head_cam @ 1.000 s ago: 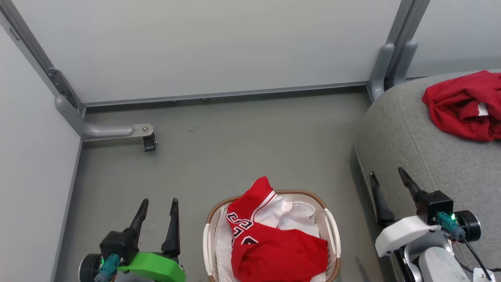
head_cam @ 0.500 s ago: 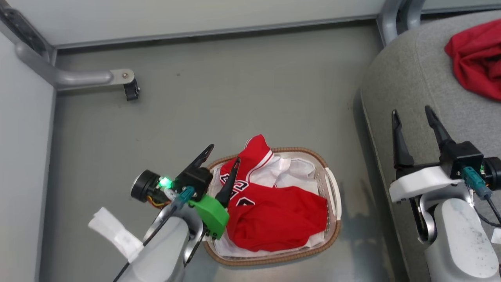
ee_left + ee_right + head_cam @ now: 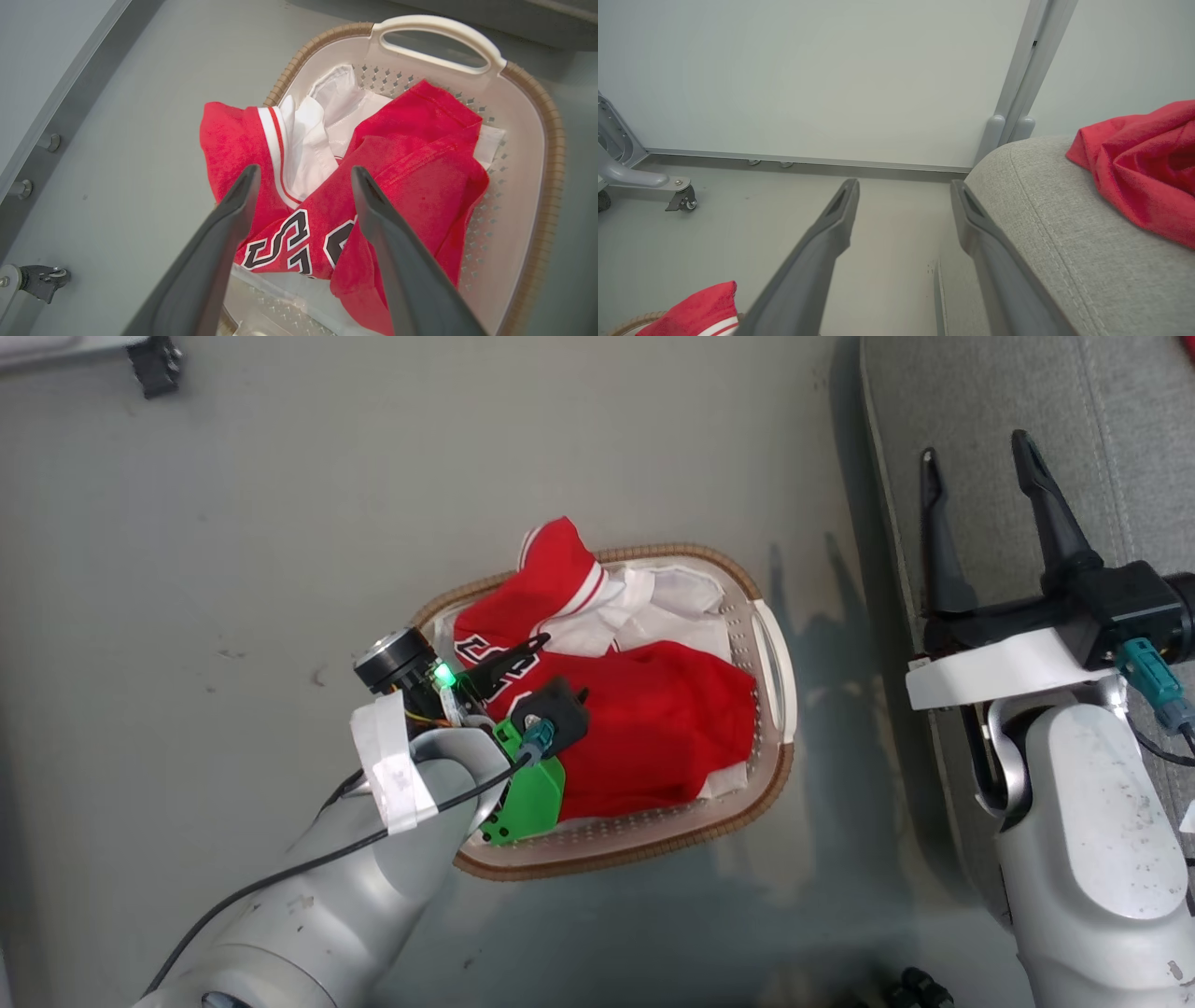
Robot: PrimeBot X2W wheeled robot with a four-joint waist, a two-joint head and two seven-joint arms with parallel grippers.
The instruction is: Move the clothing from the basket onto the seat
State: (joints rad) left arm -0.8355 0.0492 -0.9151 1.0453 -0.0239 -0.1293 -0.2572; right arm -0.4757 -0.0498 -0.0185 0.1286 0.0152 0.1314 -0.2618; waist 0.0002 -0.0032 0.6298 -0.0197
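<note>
The red-and-white jersey (image 3: 653, 728) with black-and-white lettering lies bunched in the white basket (image 3: 775, 653), over a white sheet (image 3: 672, 607). My left gripper (image 3: 565, 665) hangs open over the basket's left end. In the left wrist view the left gripper (image 3: 304, 169) has one finger on each side of the jersey (image 3: 420, 186) just above the lettering, not closed on it. My right gripper (image 3: 974, 443) stands open and holds nothing at the left edge of the grey seat (image 3: 1102, 448). In the right wrist view a plain red garment (image 3: 1139, 177) lies on the seat (image 3: 1064, 224).
The basket stands on grey floor (image 3: 280, 523) just left of the seat. A metal frame foot with a caster (image 3: 682, 198) sits far left, at the floor's top left corner (image 3: 154, 364) in the head view. Pale wall panels (image 3: 808, 79) and a grey post (image 3: 1017, 93) close the back.
The head camera has tilted down, shifting the whole scene up. My left gripper has swung from beside the basket to over it, down toward the jersey. The right gripper stays open by the seat.
</note>
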